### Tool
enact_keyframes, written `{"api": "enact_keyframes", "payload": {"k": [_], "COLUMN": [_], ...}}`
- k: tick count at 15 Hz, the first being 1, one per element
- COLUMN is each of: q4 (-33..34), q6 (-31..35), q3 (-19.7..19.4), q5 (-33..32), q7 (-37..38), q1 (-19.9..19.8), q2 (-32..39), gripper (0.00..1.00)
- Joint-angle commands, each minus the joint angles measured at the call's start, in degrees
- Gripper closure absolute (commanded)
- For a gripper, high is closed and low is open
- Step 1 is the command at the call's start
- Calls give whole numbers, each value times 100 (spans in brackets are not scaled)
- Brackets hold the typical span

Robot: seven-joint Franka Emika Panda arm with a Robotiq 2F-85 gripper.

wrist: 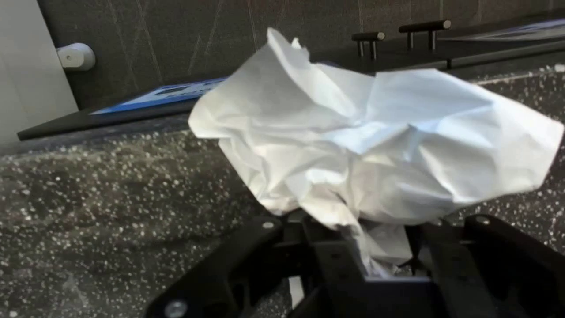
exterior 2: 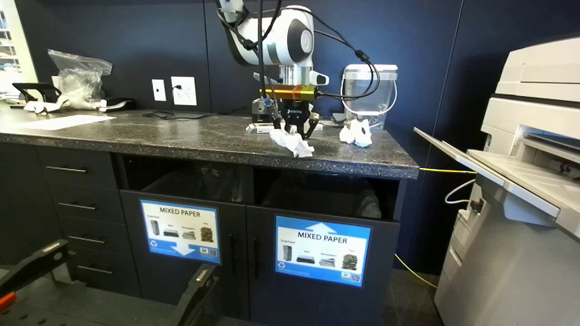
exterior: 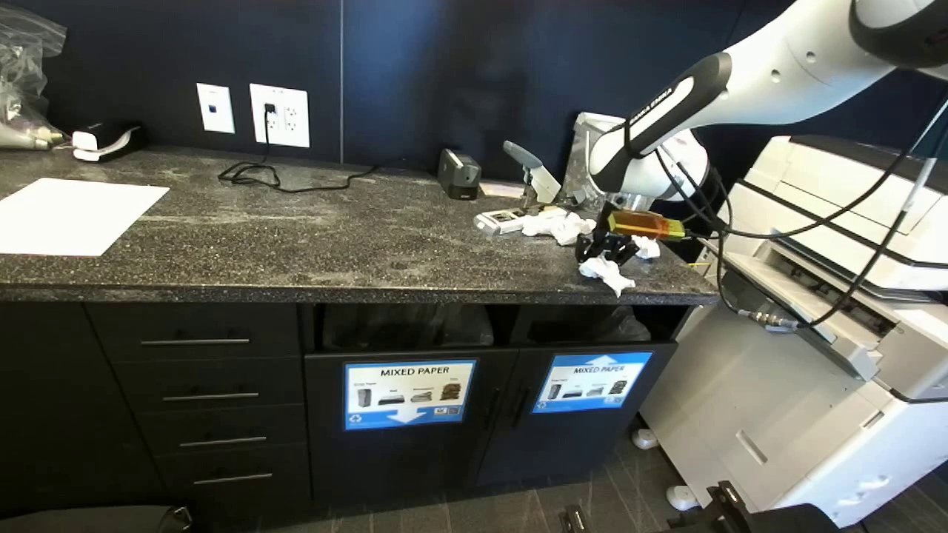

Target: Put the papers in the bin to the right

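My gripper [exterior: 603, 253] is low over the right end of the dark counter, near its front edge. It is also in an exterior view [exterior 2: 293, 129]. In the wrist view its black fingers [wrist: 365, 229] are partly closed around a crumpled white paper wad [wrist: 371, 145], which flares out beyond the fingertips. This wad also shows in an exterior view [exterior 2: 292, 142]. Another paper wad [exterior 2: 356, 133] lies right of the gripper. A further wad [exterior: 557, 225] lies behind it. A pale clear bucket [exterior 2: 369, 97] with a white rim stands at the back right; I cannot tell whether it is the bin.
Two cabinet openings under the counter hold liner-covered containers, left [exterior 2: 199, 181] and right [exterior 2: 326, 194]. A stapler [exterior: 533, 174], a pencil sharpener [exterior: 459, 175] and a flat white sheet [exterior: 74, 215] are on the counter. A printer [exterior: 815, 355] stands beside its right end.
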State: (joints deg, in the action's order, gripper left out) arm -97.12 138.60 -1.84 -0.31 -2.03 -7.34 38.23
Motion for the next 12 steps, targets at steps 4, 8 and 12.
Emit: {"api": "enact_keyframes", "payload": {"k": [4,8,12], "q4": [-1609,-2261,-2981], "q6": [840,1344,2083], "q3": [252,348,572], "q5": [515,746,1104], "q7": [-750,-1047,-1472], "q1": [-368,-492,-742], "q2": [-840,-1092,-1162], "gripper": [81,81,81]}}
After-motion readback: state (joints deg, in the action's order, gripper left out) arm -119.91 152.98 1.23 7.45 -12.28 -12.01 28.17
